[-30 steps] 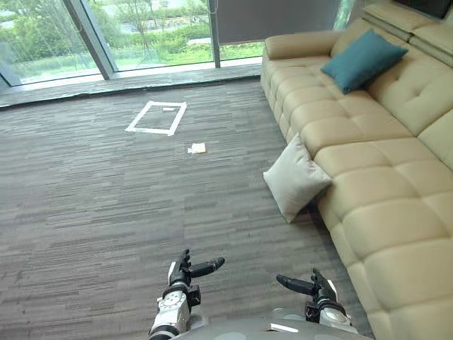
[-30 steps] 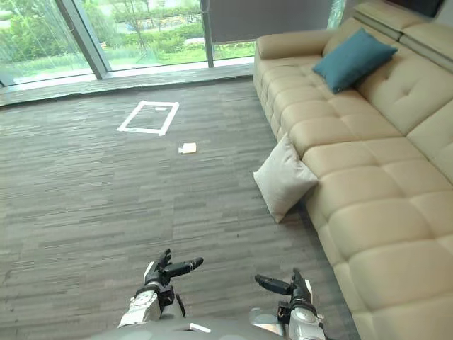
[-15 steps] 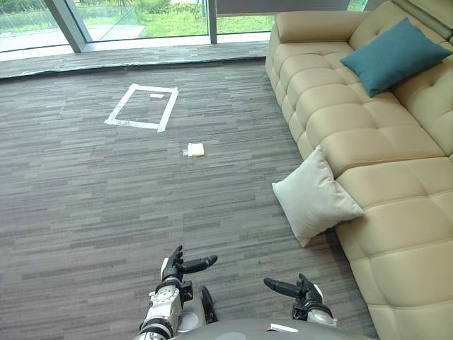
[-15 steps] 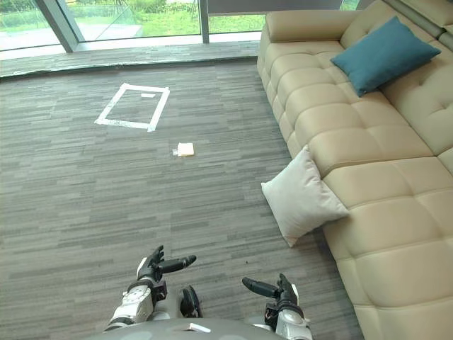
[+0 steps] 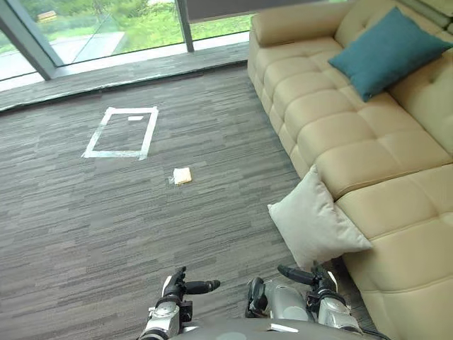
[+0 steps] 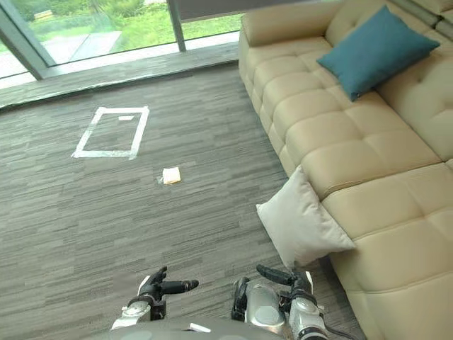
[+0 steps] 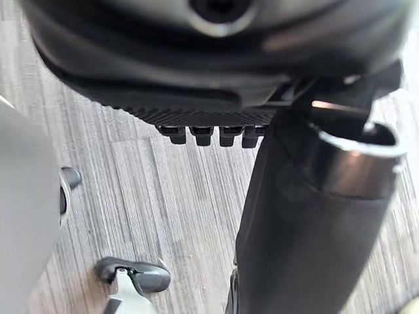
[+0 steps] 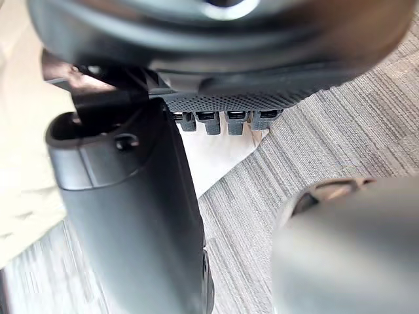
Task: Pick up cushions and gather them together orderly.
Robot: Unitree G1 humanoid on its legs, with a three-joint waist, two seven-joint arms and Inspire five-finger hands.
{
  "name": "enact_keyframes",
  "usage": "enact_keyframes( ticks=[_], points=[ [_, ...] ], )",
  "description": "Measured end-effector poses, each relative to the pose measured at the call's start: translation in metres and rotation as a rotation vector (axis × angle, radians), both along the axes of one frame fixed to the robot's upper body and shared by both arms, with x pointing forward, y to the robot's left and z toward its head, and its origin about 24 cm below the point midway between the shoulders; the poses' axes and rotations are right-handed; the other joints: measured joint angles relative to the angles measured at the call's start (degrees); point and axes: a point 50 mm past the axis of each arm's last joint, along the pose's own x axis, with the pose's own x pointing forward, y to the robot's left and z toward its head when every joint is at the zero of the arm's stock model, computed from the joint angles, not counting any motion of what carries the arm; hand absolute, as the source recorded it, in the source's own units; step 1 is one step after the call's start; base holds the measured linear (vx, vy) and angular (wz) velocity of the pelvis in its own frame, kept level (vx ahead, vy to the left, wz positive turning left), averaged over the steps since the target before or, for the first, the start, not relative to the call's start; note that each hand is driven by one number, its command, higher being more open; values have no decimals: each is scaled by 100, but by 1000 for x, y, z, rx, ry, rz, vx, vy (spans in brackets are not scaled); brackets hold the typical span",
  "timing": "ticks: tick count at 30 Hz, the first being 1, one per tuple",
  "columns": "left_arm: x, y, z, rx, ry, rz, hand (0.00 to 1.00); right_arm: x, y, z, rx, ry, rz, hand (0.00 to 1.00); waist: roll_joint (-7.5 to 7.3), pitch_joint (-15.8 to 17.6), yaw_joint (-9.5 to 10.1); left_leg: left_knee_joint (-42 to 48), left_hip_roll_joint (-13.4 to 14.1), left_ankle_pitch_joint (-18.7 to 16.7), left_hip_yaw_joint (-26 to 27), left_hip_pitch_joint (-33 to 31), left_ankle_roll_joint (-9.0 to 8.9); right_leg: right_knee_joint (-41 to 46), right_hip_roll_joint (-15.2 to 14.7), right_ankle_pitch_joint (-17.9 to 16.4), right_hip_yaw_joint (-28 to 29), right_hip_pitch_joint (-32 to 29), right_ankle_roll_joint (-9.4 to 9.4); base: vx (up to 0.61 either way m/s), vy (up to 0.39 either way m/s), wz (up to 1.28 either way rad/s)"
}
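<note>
- Since the frame a second earlier, the camera had moved closer to the sofa (image 5: 311, 106) and swung a little. The things themselves had not shifted, but the pale cushion (image 5: 316, 228) now lay much nearer the right hand (image 5: 311, 278).
- The pale cushion stood on the carpet (image 5: 106, 212), tilted on one corner and leaning against the front edge of the sofa. It probably ended up there by sliding off the seat.
- The teal cushion (image 5: 388, 51) rested on the sofa seat, propped against the backrest at the far end, well apart from the pale one.
- The right hand hung low in front of the sofa, just short of the pale cushion. Its fingers were straight and spread, the thumb stuck out, and it held nothing.
- The left hand (image 5: 182, 289) hung farther from the sofa, equally relaxed and empty. The two hands looked held ready for a two-handed lift.
- The sofa front closed off one side of the pale cushion, so a reach would likely have to come from the carpet side.
- Away from the sofa the carpet lay wide and bare. Only a small tan scrap (image 5: 182, 176) and a white taped rectangle (image 5: 122, 132) lay toward the window (image 5: 106, 28).
</note>
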Motion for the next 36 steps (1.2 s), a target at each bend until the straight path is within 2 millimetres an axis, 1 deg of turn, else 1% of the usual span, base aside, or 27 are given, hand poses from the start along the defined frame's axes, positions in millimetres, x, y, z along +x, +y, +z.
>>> enact_keyframes(
  ticks=[2, 4, 6, 8, 9, 10, 11, 12, 13, 14, 15, 17, 18, 20, 21, 22, 23, 24, 26, 27, 28, 29, 30, 31, 33, 34, 36],
  points=[
    [1, 4, 2, -3, -24, 40, 100, -4, -3, 0, -10, 8, 0, 100, 65, -7, 16, 1135, 355, -259, -142, -542, 29, -143, 158, -93, 150, 278, -11, 140, -20, -52],
    [3, 5, 5, -8, -51, 82, 100, -9, -2, -2, -6, 22, -4, 100, 25, -15, 66, 820, 298, -544, -160, -1007, 269, -191, 206, -147, 546, 452, 63, 163, 82, -84],
    [5, 7, 6, -13, -63, 108, 100, -10, -2, -2, -7, 25, -5, 100, 11, -19, 111, 258, 97, -650, -450, -1257, 373, -188, 207, -169, 853, 456, 117, 116, 107, -87],
    [7, 7, 7, -10, -72, 116, 100, -13, -3, -3, -12, 38, -10, 100, -13, -27, 206, -439, -185, -661, -1033, -1423, 367, -160, 205, -199, 1249, 458, 207, 192, 190, -113],
    [7, 8, 7, -8, -72, 119, 100, -16, -2, -4, -16, 50, -9, 100, -38, -47, 215, -938, -432, -648, -1592, -1467, 341, -102, 198, -250, 1533, 438, 308, 284, 284, -123],
    [6, 7, 6, -9, -67, 121, 100, -21, -2, -5, -18, 60, -8, 100, -38, -100, 215, -1349, -539, -605, -1884, -1456, 375, -21, 214, -337, 1796, 409, 457, 355, 369, -125],
    [4, 6, 6, -11, -62, 123, 100, -23, -3, -5, -22, 67, -4, 100, -22, -159, 216, -1554, -562, -507, -1909, -1434, 459, 71, 226, -407, 1952, 342, 573, 272, 309, -103],
    [1, 2, 4, -22, -50, 125, 100, -25, -6, -5, -32, 72, 7, 100, 80, -246, 216, -1767, -545, -303, -1869, -1400, 538, 189, 288, -497, 2129, 255, 705, 165, 200, -83],
    [1, 2, 3, -24, -47, 126, 100, -25, -6, -5, -33, 75, 7, 100, 112, -285, 223, -1748, -539, -212, -1850, -1372, 271, 293, 291, -553, 2265, 198, 781, 212, 300, -110],
    [2, 7, 3, -7, -40, 125, 100, -26, 1, -7, -16, 81, 14, 100, -116, -392, 248, -1706, -642, -317, -1393, -1280, 348, 572, 88, -679, 2554, 30, 982, 253, 355, -119],
    [3, 9, 4, 4, -38, 127, 100, -27, 6, -8, -1, 84, 15, 100, -220, -447, 246, -1696, -716, -368, -1057, -1209, 437, 602, -68, -647, 2592, -65, 1079, 340, 472, -126],
    [1, 9, 3, 4, -29, 127, 100, -26, 11, -8, 14, 77, 15, 100, -296, -486, 251, -1899, -762, -436, -484, -822, 556, 702, -280, -469, 2275, -163, 1342, 232, 306, -113],
    [0, 9, 2, 4, -25, 126, 100, -24, 12, -7, 14, 71, 16, 100, -295, -485, 256, -2015, -762, -438, -296, -669, 558, 778, -341, -410, 2095, -200, 1317, 151, 195, -111],
    [-2, 10, 2, 8, -19, 121, 100, -19, 12, -5, 13, 47, 18, 100, -267, -486, 248, -2342, -772, -438, 160, -272, 558, 974, -551, -323, 1295, -346, 1259, 131, 130, -112],
    [-5, 10, 0, 12, -2, 109, 100, -13, 17, -5, 23, 32, 29, 100, -245, -495, 237, -2586, -822, -431, 422, -70, 548, 897, -690, -324, 583, -379, 1078, 132, 73, -100],
    [-7, 9, -1, 12, 8, 101, 100, -12, 19, -5, 26, 30, 35, 100, -230, -499, 237, -2662, -840, -417, 484, -37, 524, 861, -710, -346, 441, -394, 1017, 104, 18, -92],
    [-7, 8, -2, 15, 23, 73, 100, -7, 22, -5, 32, 25, 51, 100, -160, -514, 207, -2837, -865, -366, 623, 9, 463, 790, -727, -346, 187, -461, 853, 96, -28, -64],
    [-8, 5, -3, 10, 34, 61, 100, -1, 22, -4, 31, 16, 58, 100, -84, -513, 168, -2981, -869, -322, 744, 64, 407, 736, -704, -315, 28, -508, 787, 83, -32, -76],
    [-8, -5, -5, -8, 40, 28, 100, 7, 13, -2, 6, 14, 67, 100, 149, -435, 95, -3255, -867, -195, 941, 247, 368, 878, -697, -247, -210, -551, 673, 79, -31, -59],
    [-7, -6, -5, -11, 39, 26, 100, 11, 8, 0, -7, 7, 69, 100, 191, -378, 17, -3290, -846, -132, 954, 417, 381, 1585, -822, -168, -243, -784, 407, 62, -59, -53],
    [-11, -6, -6, -4, 50, 8, 100, 15, 8, 2, -16, -10, 80, 100, 226, -357, 13, -3242, -755, -127, 974, 573, 354, 1544, -744, -371, -268, -978, 346, 62, -121, -41],
    [-15, -3, -7, 6, 61, 2, 100, 13, 10, 1, -11, -6, 85, 100, 195, -383, 23, -3190, -800, -124, 971, 571, 340, 1192, -730, -166, -267, -913, 327, 76, -167, -34],
    [-17, 4, -7, 18, 70, -7, 100, 10, 13, 0, -4, 0, 95, 100, 10, -429, 22, -2992, -809, -137, 959, 556, 258, 921, -736, -245, -311, -791, 259, 133, -250, -33],
    [-16, 4, -7, 15, 67, -6, 100, 10, 12, -1, -2, 4, 83, 100, 90, -415, 29, -2374, -505, -153, 896, 352, 187, 525, -495, -248, -311, -618, 256, 168, -301, -33],
    [-13, 2, -6, 6, 58, 0, 100, 6, 11, -2, 14, 6, 33, 100, 139, -334, 14, -1361, -144, -124, 768, 26, 190, 241, -337, -228, -302, -392, 236, 171, -274, -31],
    [-12, 3, -4, 4, 44, 8, 100, 4, 10, -2, 16, 8, 12, 100, 182, -273, 31, -45, 302, -59, 487, -356, 241, 35, -121, -248, -176, -68, 175, 153, -143, -44],
    [-11, 4, -3, -4, 22, 44, 100, 2, 9, -1, 11, 8, 11, 100, 203, -253, 53, 745, 436, -300, 224, -610, 229, -63, -15, -302, 39, 184, 96, 139, -46, -67]
  ],
)
